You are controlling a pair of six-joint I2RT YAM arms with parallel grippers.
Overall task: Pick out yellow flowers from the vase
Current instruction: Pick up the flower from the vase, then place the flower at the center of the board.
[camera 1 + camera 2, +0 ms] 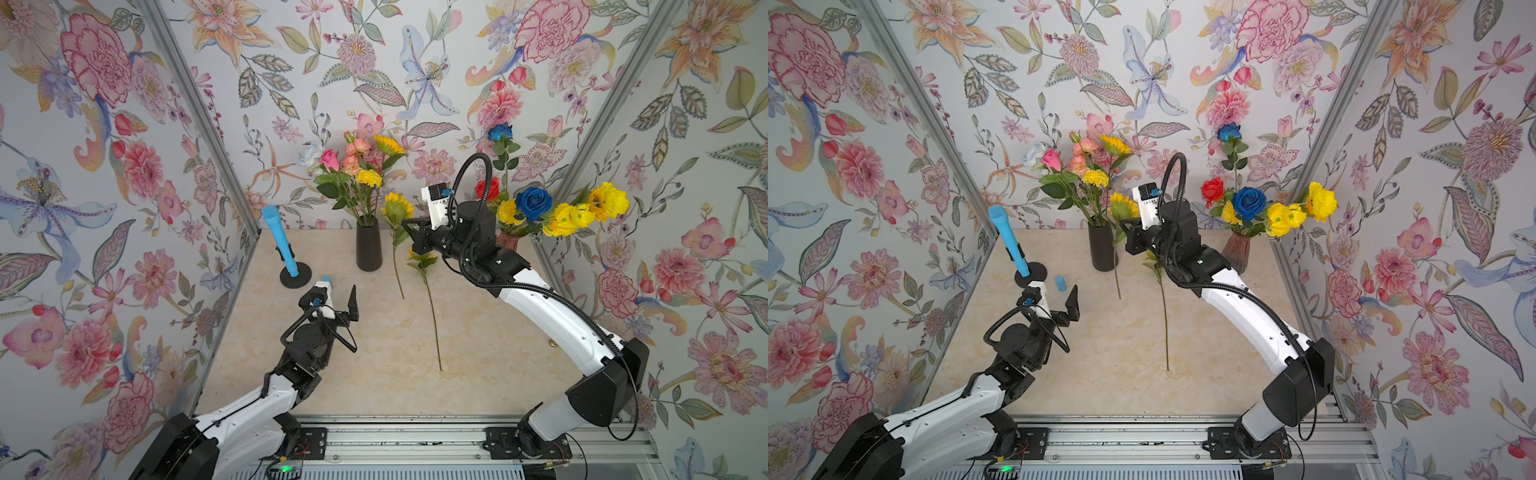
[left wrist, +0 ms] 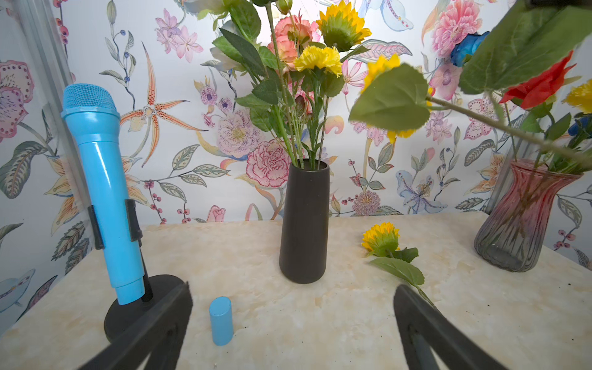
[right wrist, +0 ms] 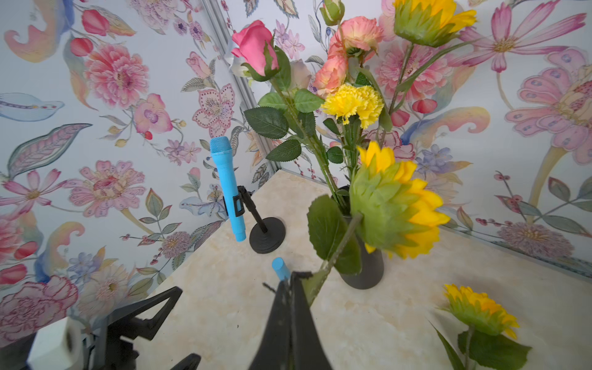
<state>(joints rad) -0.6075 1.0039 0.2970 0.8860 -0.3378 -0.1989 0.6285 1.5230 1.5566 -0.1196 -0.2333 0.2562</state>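
My right gripper (image 3: 293, 278) is shut on the stem of a yellow sunflower (image 3: 394, 208), held in the air just right of the black vase (image 1: 369, 249); its stem hangs down toward the table. The black vase holds a sunflower (image 1: 388, 144), a yellow pompom (image 1: 368, 177) and pink roses. Another yellow sunflower (image 2: 381, 238) lies on the table, its stem (image 1: 434, 324) pointing to the front. A red glass vase (image 1: 508, 241) at the back right holds yellow blooms (image 1: 606, 201) among blue and red roses. My left gripper (image 2: 293, 298) hovers open and empty at front left.
A blue toy microphone (image 1: 278, 241) leans in a black stand at the back left. A small blue cylinder (image 2: 221, 320) stands upright next to it, close to my left fingers. Flower-papered walls close in the table on three sides.
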